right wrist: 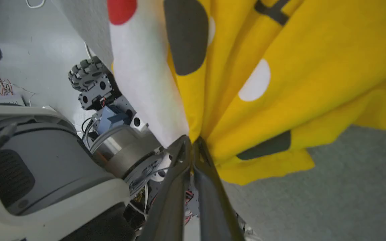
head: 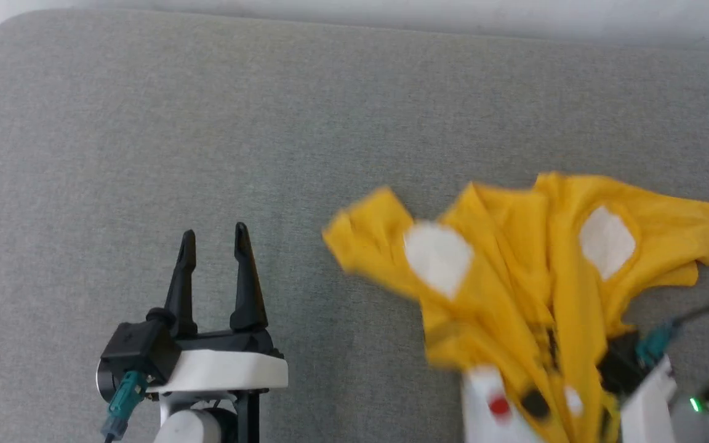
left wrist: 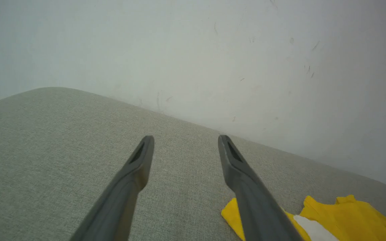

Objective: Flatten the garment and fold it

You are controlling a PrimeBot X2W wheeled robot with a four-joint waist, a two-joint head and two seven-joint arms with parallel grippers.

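Note:
The garment (head: pixel 533 271) is a bright yellow T-shirt with white patches, bunched and crumpled at the right of the grey cushion, its lower part hanging over the front edge. My right gripper (right wrist: pixel 191 142) is shut on a pinch of the garment (right wrist: pixel 280 83) where the white muzzle, red dot and black marks gather. In the head view those fingers are out of frame; just the wrist (head: pixel 637 369) shows. My left gripper (head: pixel 215 243) stands open over bare cushion to the left of the shirt, nothing between its fingers. The left wrist view catches the garment (left wrist: pixel 343 217) at lower right beside the left gripper (left wrist: pixel 184 142).
The grey fabric cushion (head: pixel 207 135) spreads wide to the left and behind the shirt, ending at a pale wall (left wrist: pixel 213 50). Below the cushion's front edge the right wrist view shows my own base (right wrist: pixel 45 174) with a wheel (right wrist: pixel 85 72) and cables.

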